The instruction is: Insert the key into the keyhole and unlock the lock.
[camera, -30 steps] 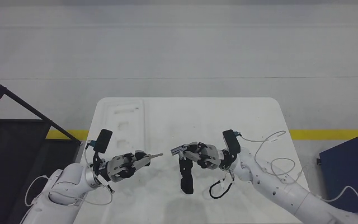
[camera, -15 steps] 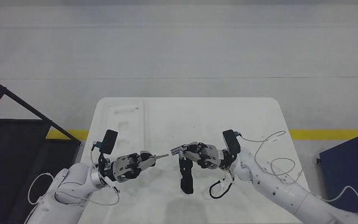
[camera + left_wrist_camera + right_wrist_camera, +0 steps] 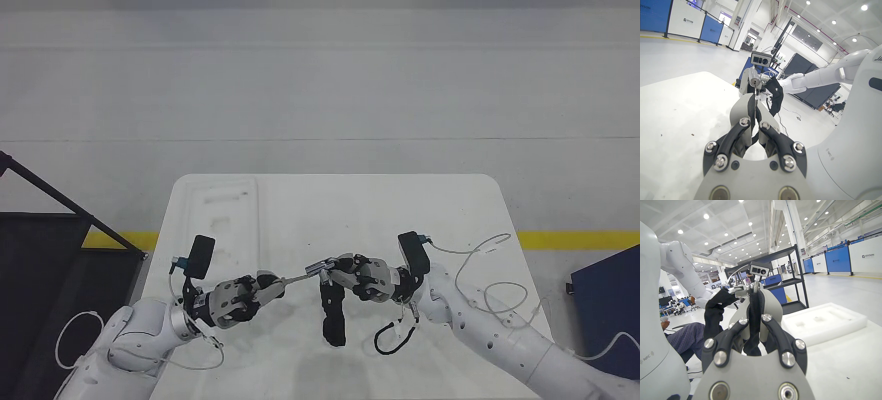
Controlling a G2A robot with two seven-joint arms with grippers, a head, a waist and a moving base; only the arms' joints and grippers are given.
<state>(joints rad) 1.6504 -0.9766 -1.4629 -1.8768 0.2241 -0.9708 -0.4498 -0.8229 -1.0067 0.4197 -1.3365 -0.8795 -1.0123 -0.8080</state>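
Pinching the key (image 3: 290, 281) above the table (image 3: 440, 210), left gripper (image 3: 268, 285) faces the lock (image 3: 318, 267) in right gripper (image 3: 337, 270). Left wrist: key blade sticks out past clamped fingers (image 3: 742, 106), tip at keyhole (image 3: 753, 82). Right wrist: fingers clamped on lock.

White foam tray (image 3: 225, 200) on the white table's (image 3: 430, 215) far-left corner

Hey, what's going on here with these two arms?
The left gripper is shut on a key. The right gripper grips a lock above the table, with a black strap hanging from it. The key's tip is right at the keyhole. How far in it sits is unclear, and nothing shows the lock open.
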